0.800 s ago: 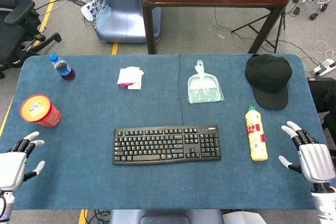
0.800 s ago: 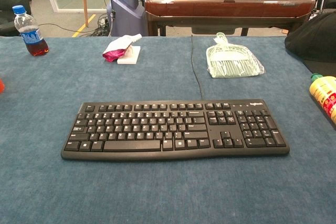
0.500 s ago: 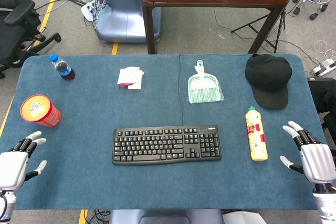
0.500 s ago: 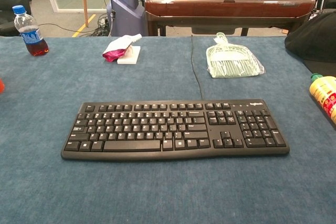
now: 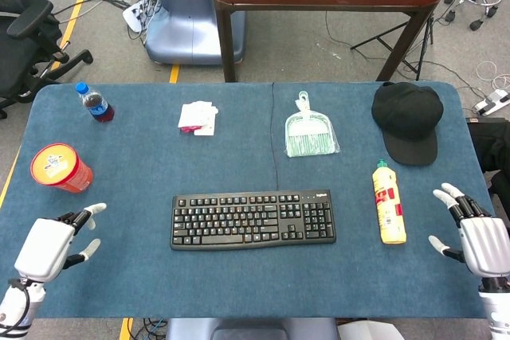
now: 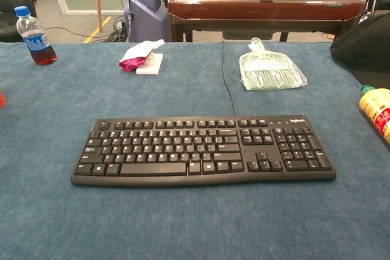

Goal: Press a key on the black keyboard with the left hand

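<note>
Head view — left hand [image 5: 49, 245] empty, fingers spread, at worktop's near-left corner. Black keyboard [image 5: 253, 219] lies mid-worktop, long axis left-right, well apart toward robot's right — left hand nearer its left-end keys.

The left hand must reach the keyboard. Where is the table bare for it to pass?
Bare cloth lies between the left hand and the keyboard, and along the front edge. The red can sits just behind the hand. The yellow bottle crowds the right side.

Both hands [image 5: 49, 246] [image 5: 478, 238] empty, fingers spread
</note>
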